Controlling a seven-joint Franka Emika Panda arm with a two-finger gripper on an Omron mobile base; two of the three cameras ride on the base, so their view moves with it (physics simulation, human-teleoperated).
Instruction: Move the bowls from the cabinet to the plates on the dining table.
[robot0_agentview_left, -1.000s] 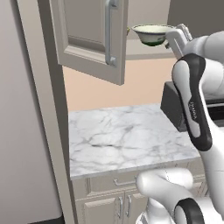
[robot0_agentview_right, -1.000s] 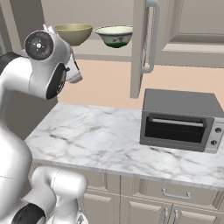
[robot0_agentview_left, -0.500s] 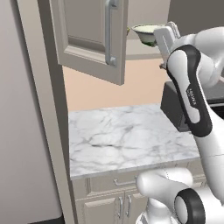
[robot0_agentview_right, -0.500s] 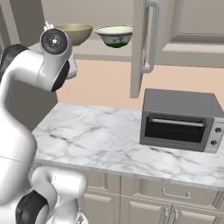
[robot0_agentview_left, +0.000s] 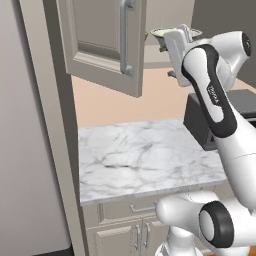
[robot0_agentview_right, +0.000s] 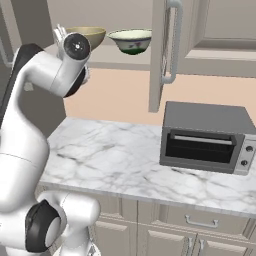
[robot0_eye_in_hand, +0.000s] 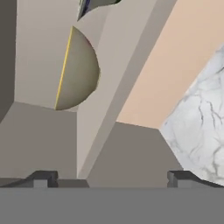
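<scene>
- Since the earlier frame the arm has swung further up and toward the open cabinet (robot0_agentview_right: 165, 45); the bowls and toaster oven (robot0_agentview_right: 207, 137) stay in place.
- Left to right from the gripper (robot0_eye_in_hand: 109, 177): an olive bowl (robot0_eye_in_hand: 76, 70) sits ahead to its left on the shelf, the green-bottomed bowl (robot0_agentview_right: 131, 40) beside it.
- Its jaws stand released, grasping nothing.
- Step in hand: reaching for a first bowl; next it must line up on a rim and clench.

2 bowls (robot0_agentview_right: 131, 40) upright, side by side – open cabinet (robot0_agentview_right: 172, 45) shelf.
</scene>
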